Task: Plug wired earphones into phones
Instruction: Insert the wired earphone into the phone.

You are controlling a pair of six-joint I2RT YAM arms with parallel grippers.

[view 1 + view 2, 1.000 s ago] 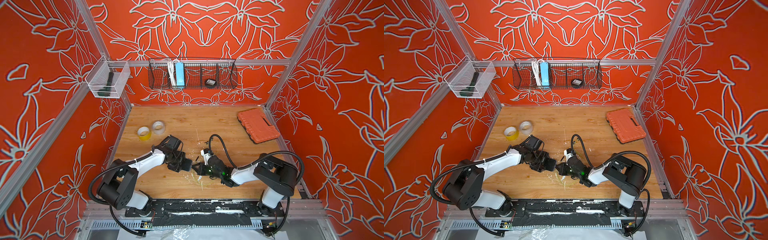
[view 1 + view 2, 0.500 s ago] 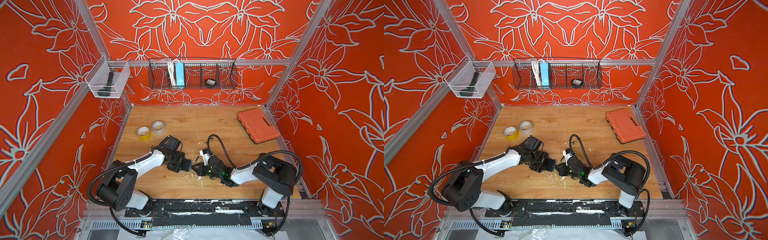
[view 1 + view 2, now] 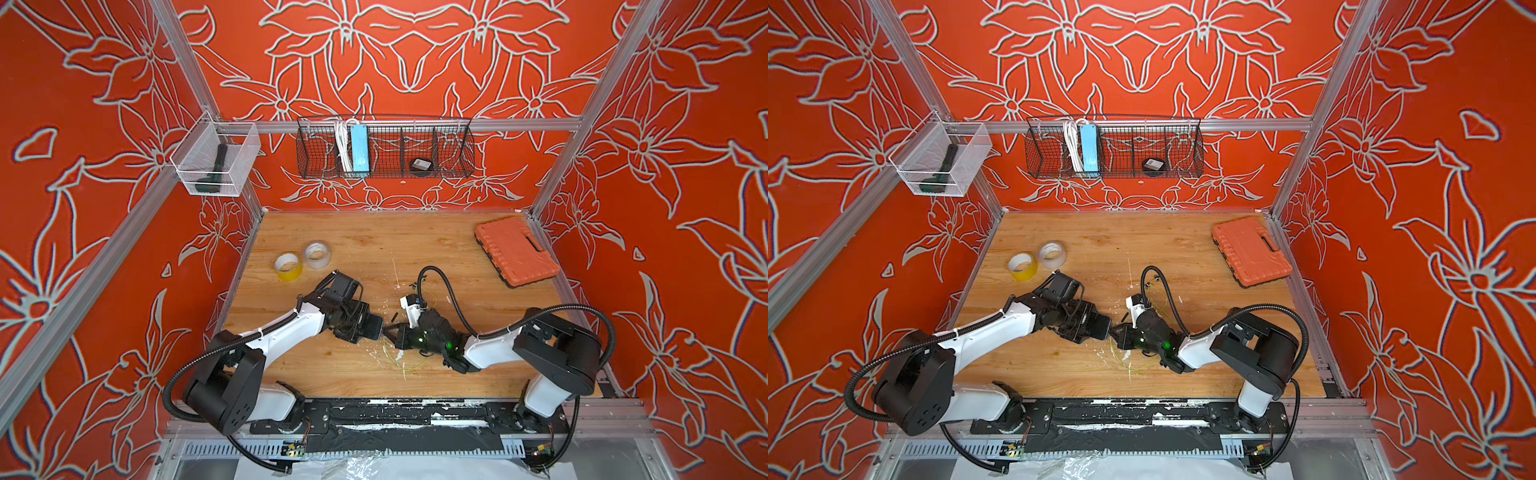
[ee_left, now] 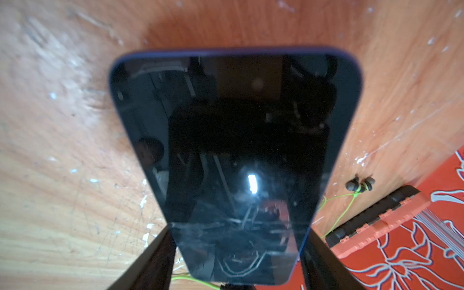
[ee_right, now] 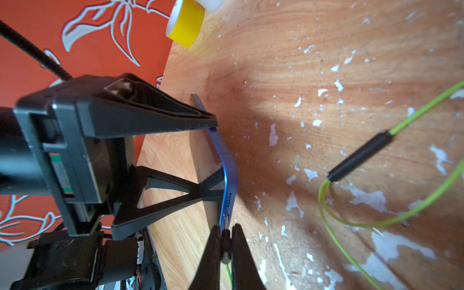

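Left gripper (image 5: 217,155) grasps the phone (image 4: 236,150) by its side edges; right gripper (image 5: 225,231), clenched on the earphone plug (image 5: 226,244), meets the phone's right end

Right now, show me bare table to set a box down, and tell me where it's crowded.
Free: the back middle of the table, between the tape rolls and the orange case; also the front strip beside the rail. Crowded: the middle, around the phone and earphones.
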